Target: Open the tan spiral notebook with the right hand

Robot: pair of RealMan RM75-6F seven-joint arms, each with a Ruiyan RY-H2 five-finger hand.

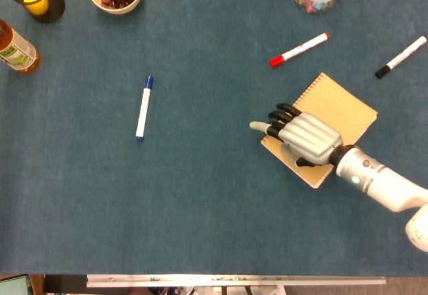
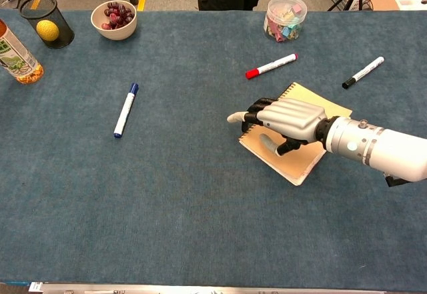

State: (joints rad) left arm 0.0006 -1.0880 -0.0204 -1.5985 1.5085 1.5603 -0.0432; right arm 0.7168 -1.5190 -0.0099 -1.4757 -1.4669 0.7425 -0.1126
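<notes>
progress: notebook (image 1: 338, 111) closed, tan cover flat; nothing lifted so far as the views show
done: right hand (image 1: 307, 138) is over the notebook's near-left part, palm down
left to do: catch a cover edge, lift it, swing the cover over the spiral side; judged from the closed cover, the opening itself hasn't started
notebook position: lies on the tabletop (image 1: 200, 194), right of centre, turned diagonally, spiral binding along its upper-left edge; red marker (image 1: 299, 49) just above it, black marker (image 1: 400, 57) off to the upper right
fingers: fingers (image 1: 284, 116) stretched out side by side, holding nothing; dark tips reach the spiral edge near its lower end, one pale tip pokes past the notebook's left corner over the tabletop
thumb: tucked under the palm over the cover in the chest view; contact with the cover can't be told
left hand: not in either view
risk (judgement): the hand sits at the bound side; the free edge is on the far side, so a lift from here looks awkward
</notes>
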